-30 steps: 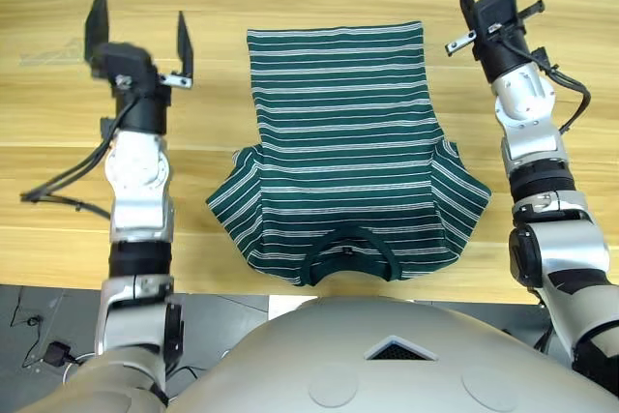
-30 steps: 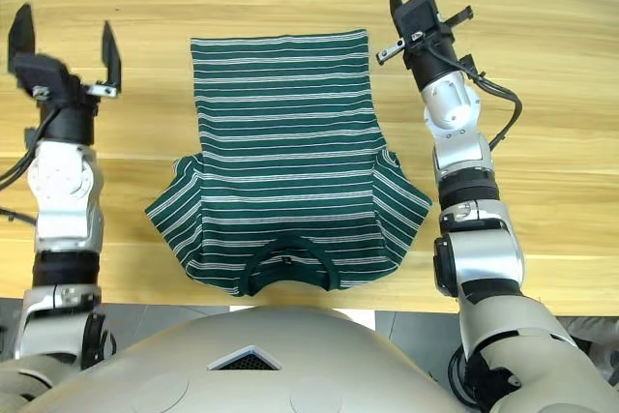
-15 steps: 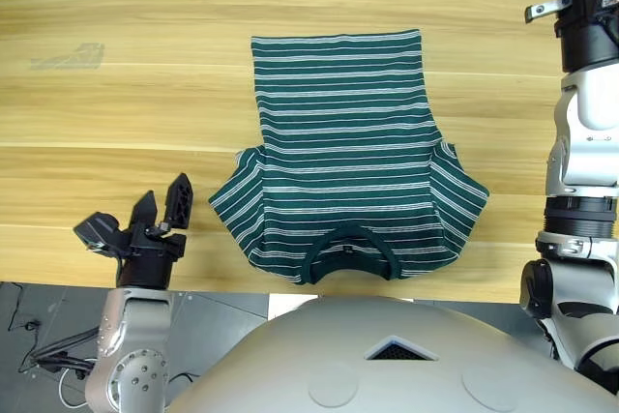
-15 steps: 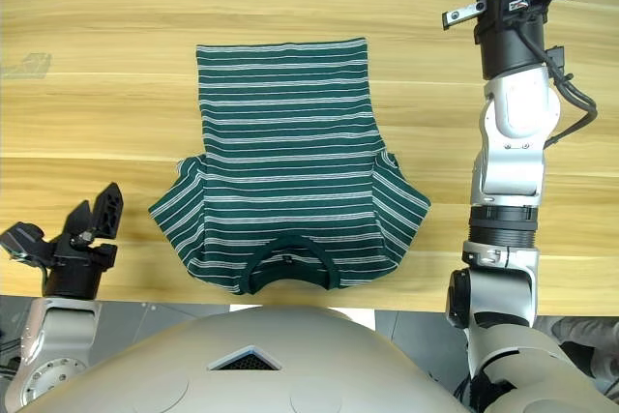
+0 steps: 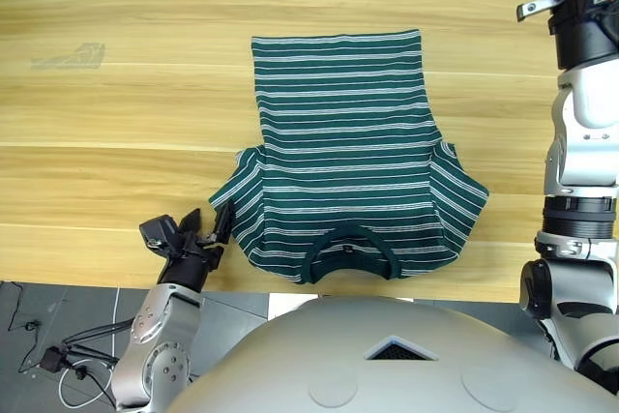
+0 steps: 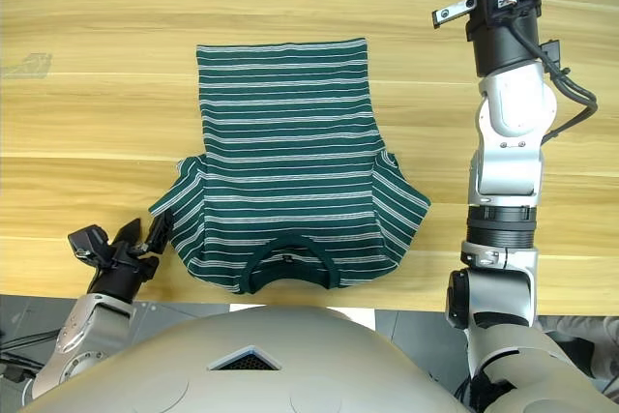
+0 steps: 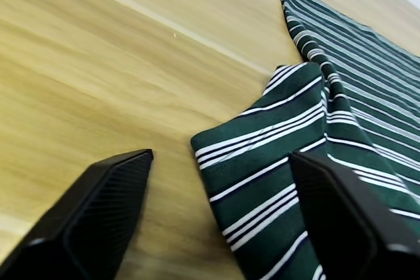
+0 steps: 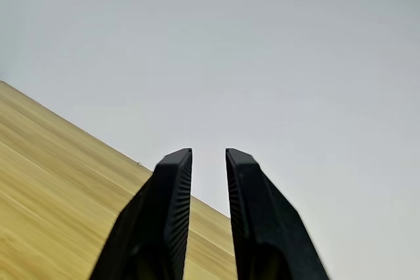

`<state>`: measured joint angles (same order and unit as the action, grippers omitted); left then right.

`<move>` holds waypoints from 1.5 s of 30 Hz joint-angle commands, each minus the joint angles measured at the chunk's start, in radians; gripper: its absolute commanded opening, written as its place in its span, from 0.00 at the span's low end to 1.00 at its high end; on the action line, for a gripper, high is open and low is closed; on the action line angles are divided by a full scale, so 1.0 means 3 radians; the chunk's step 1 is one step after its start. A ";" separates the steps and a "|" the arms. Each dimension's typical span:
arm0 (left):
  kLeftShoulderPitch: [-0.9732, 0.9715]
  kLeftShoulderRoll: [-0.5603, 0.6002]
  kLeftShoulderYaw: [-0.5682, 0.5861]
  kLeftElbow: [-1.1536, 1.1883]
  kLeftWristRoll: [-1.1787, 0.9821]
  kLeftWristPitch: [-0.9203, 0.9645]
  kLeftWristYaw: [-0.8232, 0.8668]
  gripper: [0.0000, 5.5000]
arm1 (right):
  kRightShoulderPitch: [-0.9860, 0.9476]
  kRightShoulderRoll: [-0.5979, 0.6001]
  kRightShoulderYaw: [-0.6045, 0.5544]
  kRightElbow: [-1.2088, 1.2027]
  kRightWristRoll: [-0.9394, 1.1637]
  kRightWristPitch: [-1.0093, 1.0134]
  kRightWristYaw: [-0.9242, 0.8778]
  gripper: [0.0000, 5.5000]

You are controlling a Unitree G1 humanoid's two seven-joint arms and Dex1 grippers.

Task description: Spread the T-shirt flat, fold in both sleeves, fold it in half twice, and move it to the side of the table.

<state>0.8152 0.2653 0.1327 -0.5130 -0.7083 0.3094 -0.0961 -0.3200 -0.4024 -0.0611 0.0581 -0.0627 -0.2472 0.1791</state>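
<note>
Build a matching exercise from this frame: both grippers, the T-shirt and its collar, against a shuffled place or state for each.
Things:
1. left gripper
2. right gripper
3. T-shirt
4. collar

Places or states:
A. plain dark green band at the shirt's end nearest the robot
B. fingers wide open, beside the left sleeve
C. laid out mid-table, sleeves out to both sides
D. over the table's far right, farther out than the hem

Pairs: 1-B; 2-D; 3-C; 4-A
</note>
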 commanded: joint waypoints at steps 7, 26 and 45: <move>-0.0146 -0.0174 -0.0017 0.0221 0.0230 0.0154 0.0024 0.43 | -0.0048 0.0007 0.0085 0.0048 -0.0066 0.0032 0.0037 0.17; -0.0252 -0.0375 -0.0053 0.0303 0.0673 -0.0042 -0.0032 0.00 | 0.0012 0.0036 0.0113 0.0113 -0.0143 -0.0007 -0.0003 0.17; -0.0117 -0.0076 -0.1137 -0.0036 0.1910 -0.1012 -0.0780 0.00 | -0.0009 0.0081 0.0123 0.0244 -0.0149 -0.0046 0.0011 0.17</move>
<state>0.7831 0.2057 -0.1602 -0.5449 -0.1974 -0.0030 -0.3127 -0.3185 -0.3841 -0.0294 0.1146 -0.1028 -0.2588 0.1778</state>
